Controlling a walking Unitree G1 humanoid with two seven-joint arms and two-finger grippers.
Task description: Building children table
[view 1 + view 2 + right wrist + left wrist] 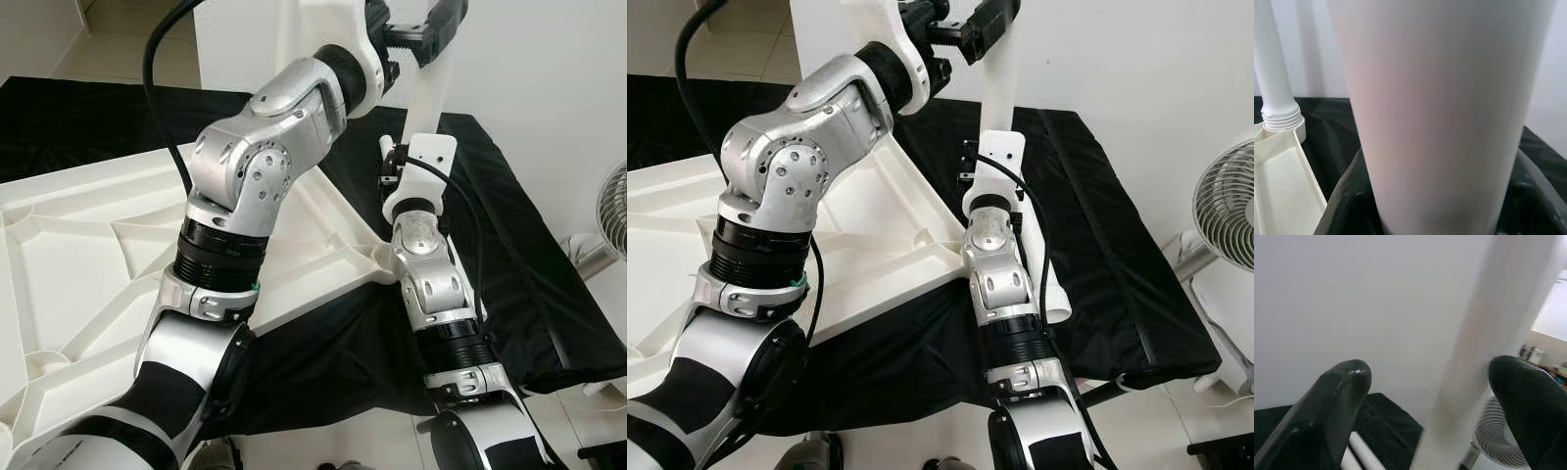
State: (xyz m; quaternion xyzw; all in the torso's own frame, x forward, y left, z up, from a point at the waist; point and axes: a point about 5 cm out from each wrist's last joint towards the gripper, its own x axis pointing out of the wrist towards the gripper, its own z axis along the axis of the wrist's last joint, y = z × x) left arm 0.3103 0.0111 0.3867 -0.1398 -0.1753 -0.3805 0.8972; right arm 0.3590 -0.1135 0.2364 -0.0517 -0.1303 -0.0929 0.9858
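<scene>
While the upturned tabletop (88, 245) lies on the black cloth (1117, 284), only the right gripper holds 1 upright white leg (999, 93) away from its corner: right gripper (392, 166) clamped low, left gripper (955, 24) spread loosely above, so screwing it home seems next.

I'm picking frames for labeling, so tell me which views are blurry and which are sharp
Left wrist view: the white table leg between the fingers is soft and out of focus. Right wrist view: the leg sits so close that it is a featureless blur. Both eye views: sharp and evenly lit, with mild glare on the silver arms.
</scene>
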